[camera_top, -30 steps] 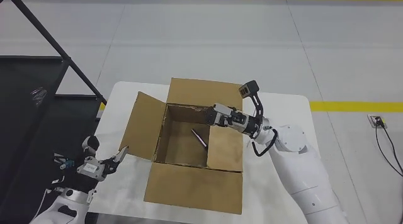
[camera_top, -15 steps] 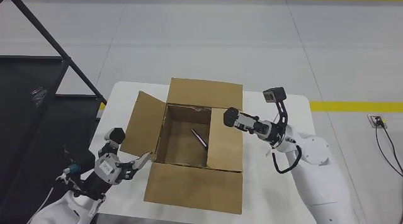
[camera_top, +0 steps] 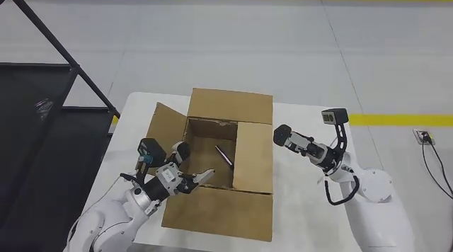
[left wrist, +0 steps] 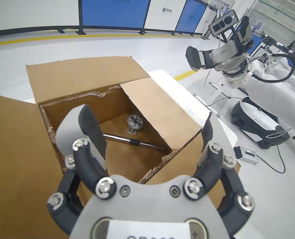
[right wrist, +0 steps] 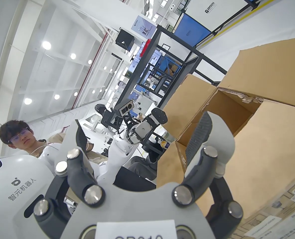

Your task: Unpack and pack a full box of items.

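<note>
The open cardboard box (camera_top: 219,213) stands mid-table with its flaps spread. Inside, on the bottom, lie a thin metal rod (camera_top: 225,156) (left wrist: 130,141) and a small round metal part (left wrist: 134,123). My left gripper (camera_top: 192,167) (left wrist: 147,130) hovers open over the box's near left corner, nothing between its fingers. My right gripper (camera_top: 281,136) (right wrist: 140,133) is open and empty, held above the table just right of the box's right flap (right wrist: 274,138). The left wrist view also catches the right gripper (left wrist: 194,58) beyond the box.
White table (camera_top: 304,209) has bare room right of the box. A black metal frame (camera_top: 42,139) stands off the table's left side. The left flap (camera_top: 159,139) rises beside the left arm.
The left arm swung in from the table's left edge to the box's near left corner. The right gripper drew back from over the box to the right.
</note>
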You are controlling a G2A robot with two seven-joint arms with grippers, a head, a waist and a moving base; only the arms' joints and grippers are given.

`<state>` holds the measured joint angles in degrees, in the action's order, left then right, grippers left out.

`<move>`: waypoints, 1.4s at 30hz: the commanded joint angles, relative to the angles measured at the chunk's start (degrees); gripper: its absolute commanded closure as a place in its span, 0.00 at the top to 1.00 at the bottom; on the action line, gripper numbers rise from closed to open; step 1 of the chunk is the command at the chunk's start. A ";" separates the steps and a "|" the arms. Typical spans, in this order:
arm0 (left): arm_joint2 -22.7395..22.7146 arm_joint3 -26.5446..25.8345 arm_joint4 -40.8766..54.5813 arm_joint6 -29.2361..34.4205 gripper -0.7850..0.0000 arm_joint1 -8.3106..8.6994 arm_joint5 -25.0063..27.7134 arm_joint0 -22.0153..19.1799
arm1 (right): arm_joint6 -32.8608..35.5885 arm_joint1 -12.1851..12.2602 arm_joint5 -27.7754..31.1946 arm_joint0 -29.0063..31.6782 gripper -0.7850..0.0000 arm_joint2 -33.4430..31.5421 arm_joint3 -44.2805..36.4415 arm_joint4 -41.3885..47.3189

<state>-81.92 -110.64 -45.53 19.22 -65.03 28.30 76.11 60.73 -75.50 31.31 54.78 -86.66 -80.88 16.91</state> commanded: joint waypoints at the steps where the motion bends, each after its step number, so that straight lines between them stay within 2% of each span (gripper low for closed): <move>1: 0.00 0.00 0.01 0.04 1.00 0.00 0.01 -0.02 | 0.00 0.00 0.00 0.00 1.00 0.00 0.00 0.00; 8: 0.00 0.00 0.01 0.04 1.00 0.00 0.01 -0.02 | 0.00 0.00 0.00 0.00 1.00 0.00 0.00 0.00; 10: 1.71 0.77 0.50 2.23 1.00 -0.13 -1.45 -0.73 | -1.37 0.01 -0.65 0.42 1.00 0.48 -1.01 -0.20; 15: 7.69 5.98 8.62 15.25 1.00 -0.78 -7.37 -8.24 | -1.58 0.56 -1.25 0.82 1.00 -0.30 -2.20 0.84; 20: 13.00 13.95 14.71 22.89 1.00 -1.74 -11.53 -16.17 | -2.03 1.43 -1.04 2.68 1.00 -3.29 -2.64 1.63; 23: 15.91 18.87 18.51 26.17 1.00 -2.39 -12.27 -20.09 | -2.59 1.92 -1.13 4.36 1.00 -5.06 -3.88 2.18; 31: 20.40 30.04 29.58 29.39 1.00 -3.93 -9.48 -26.88 | -4.19 2.89 -1.32 7.63 1.00 -7.78 -6.89 3.37; 37: 22.47 35.55 37.32 32.94 1.00 -4.75 -7.31 -30.12 | -5.27 3.38 -1.40 9.02 1.00 -8.15 -8.18 3.84; 42: 24.32 38.96 40.79 33.42 1.00 -5.47 -5.46 -32.02 | -6.28 3.72 -1.27 10.14 1.00 -8.24 -9.00 4.04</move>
<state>-58.03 -72.20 -5.42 52.63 -70.36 22.39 44.36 54.63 -71.84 29.95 64.72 -94.89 -89.77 20.95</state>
